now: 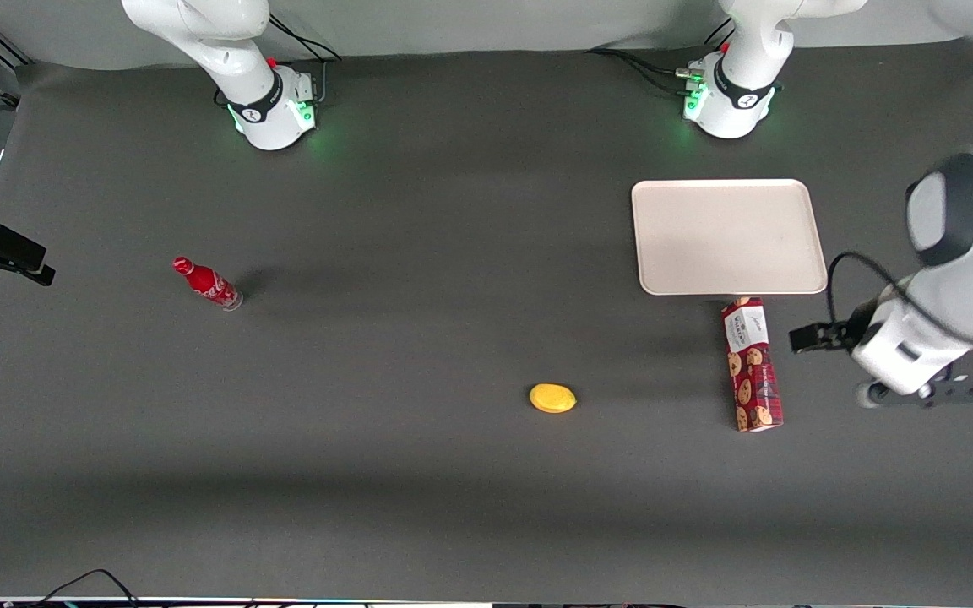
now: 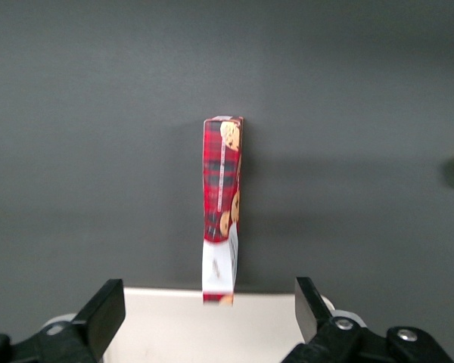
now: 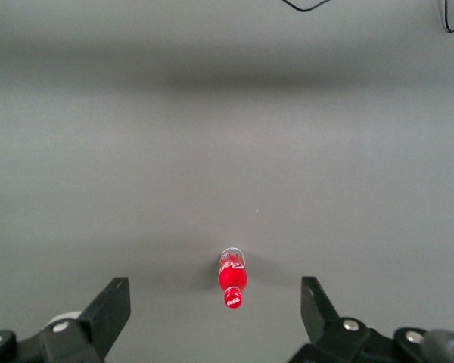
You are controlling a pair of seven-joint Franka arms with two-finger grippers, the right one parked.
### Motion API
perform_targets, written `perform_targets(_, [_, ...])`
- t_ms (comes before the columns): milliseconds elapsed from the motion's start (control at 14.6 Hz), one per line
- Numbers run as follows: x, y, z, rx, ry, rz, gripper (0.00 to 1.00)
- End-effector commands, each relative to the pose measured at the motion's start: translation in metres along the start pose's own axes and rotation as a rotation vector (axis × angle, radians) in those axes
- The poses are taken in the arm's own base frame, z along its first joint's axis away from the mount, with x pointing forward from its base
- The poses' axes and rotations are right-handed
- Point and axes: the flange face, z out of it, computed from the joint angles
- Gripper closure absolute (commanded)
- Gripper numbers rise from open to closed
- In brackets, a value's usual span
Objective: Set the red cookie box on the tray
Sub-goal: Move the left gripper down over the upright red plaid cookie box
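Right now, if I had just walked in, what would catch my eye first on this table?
Probably the long dark-red tartan cookie box lying on the dark table, its white end at the edge of the large off-white rectangular tray. The working arm's hand hovers open above that spot, empty. A small red soda bottle stands toward the parked arm's end, and a yellow oval object lies in between.

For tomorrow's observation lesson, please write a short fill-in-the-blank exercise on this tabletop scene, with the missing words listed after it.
1. The red cookie box lies on the table with its white-labelled end beside the rim of the ____.
2. The tray has ____ lying on it.
3. The hand hangs with its fingers ____, holding nothing.
4. The small object lying on the table beside the box is coloured ____.

Missing words: tray; nothing; open; yellow
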Motion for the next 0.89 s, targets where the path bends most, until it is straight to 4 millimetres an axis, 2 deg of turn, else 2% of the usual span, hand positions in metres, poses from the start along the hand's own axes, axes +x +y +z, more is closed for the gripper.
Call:
perform_targets(0, [0.025,-0.005,0.075,0.003,-0.019,0.003,0.0])
perform_targets(137, [0.024,-0.005,0.116,-0.002,-0.029,0.045,0.0])
perform_targets(480, [0.008,-0.007,0.189,-0.005,-0.03,0.098,0.0])
perform_targets(824, [-0.006,-0.006,0.233,0.001,0.009,0.111,0.0])
